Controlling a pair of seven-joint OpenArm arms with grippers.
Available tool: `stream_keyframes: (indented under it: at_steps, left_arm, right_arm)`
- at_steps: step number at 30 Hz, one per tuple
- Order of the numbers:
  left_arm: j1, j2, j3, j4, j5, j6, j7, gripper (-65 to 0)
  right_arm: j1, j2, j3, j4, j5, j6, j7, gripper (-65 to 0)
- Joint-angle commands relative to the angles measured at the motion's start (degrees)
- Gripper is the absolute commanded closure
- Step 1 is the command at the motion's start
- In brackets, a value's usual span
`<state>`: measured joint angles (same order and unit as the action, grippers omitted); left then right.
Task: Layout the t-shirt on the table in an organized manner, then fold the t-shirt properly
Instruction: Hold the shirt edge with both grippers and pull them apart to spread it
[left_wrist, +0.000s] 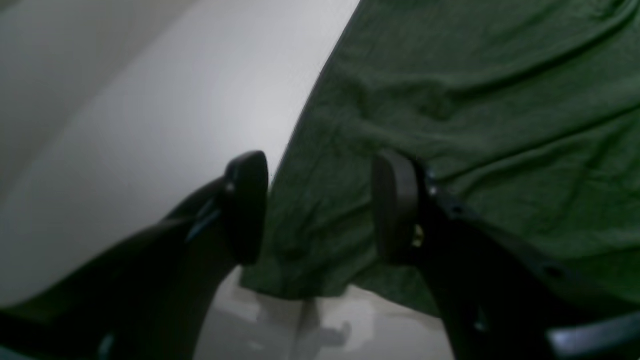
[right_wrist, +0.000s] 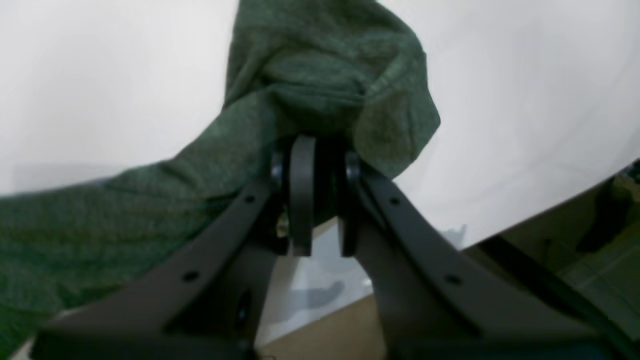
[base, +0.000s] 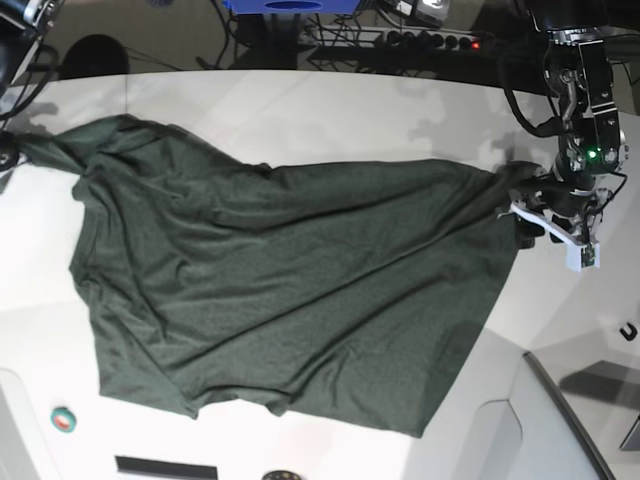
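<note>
t-shirt: dark green, spread over most of the table, wrinkled, not flat. One end stretched out to the far left edge of the base view, the other pulled to a point at the right side.
table: white top, bare strip visible beyond the shirt and along the near edge.
right gripper: jaws nearly together, clamped on a bunched corner of the t-shirt (wrist view showed fabric wadded over and between the pads). In the base view this arm sat at the far left edge, mostly out of frame, where the shirt's stretched end reached.
right fingers: dark flat pads, cloth pinched between them at the top; lower part of the gap showed table.
left gripper: jaws parted, a clear gap between the pads. Straddled the shirt's edge near a corner, one pad over bare table, the other over fabric. Whether the pads touched cloth: couldn't tell from the wrist view (blurred).
left arm: at the right side of the base view, gripper sitting at the shirt's pulled-out tip.
fabric under left gripper: loose folds running diagonally.
</note>
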<state>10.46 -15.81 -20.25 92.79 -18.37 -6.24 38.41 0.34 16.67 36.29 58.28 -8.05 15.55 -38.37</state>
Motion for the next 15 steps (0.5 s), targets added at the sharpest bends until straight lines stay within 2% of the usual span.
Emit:
stream_keyframes:
  at_steps: [1, 5, 7, 9, 12, 13, 15]
  left_arm:
    - [-1.1, -0.85, -0.1, 0.88, -0.22, -0.13, -1.36, -31.4]
    - [-1.89, -0.85, -0.19, -0.97, -0.13, -0.13, -1.36, -31.4]
    - [-2.5, -0.85, 0.07, -1.41, -0.13, -0.13, -1.36, -31.4]
    - [-3.29, -0.67, 0.07, -2.38, -0.13, -0.13, -1.36, -31.4]
    - [-5.23, -0.58, 0.16, -5.37, -0.13, -0.13, -1.45, -31.4]
    - [-5.58, -0.58, 0.16, -6.07, -0.13, -0.13, -1.45, -31.4]
    - [-5.67, -0.58, 0.16, -6.51, -0.13, -0.13, -1.45, -31.4]
  right_arm:
    - [-0.21, 0.52, 1.2, 2.42, -1.04, -0.12, -0.53, -7.1]
    - [-1.44, -5.55, 6.56, 15.96, -6.85, -1.18, -2.82, -7.7]
    - [-1.53, -8.97, 6.65, 24.31, -9.04, -0.74, -3.34, -8.6]
    - [-2.4, -11.52, 3.93, 30.29, -9.84, 1.99, -3.34, -16.2]
    - [-2.93, -13.28, -3.99, 33.37, -9.84, 8.67, -4.93, -36.8]
    - [-2.67, -13.46, -6.01, 33.37, -9.75, 10.51, -6.33, -41.4]
    - [-2.14, -14.42, -8.73, 33.19, -7.81, 12.71, -8.36, -40.7]
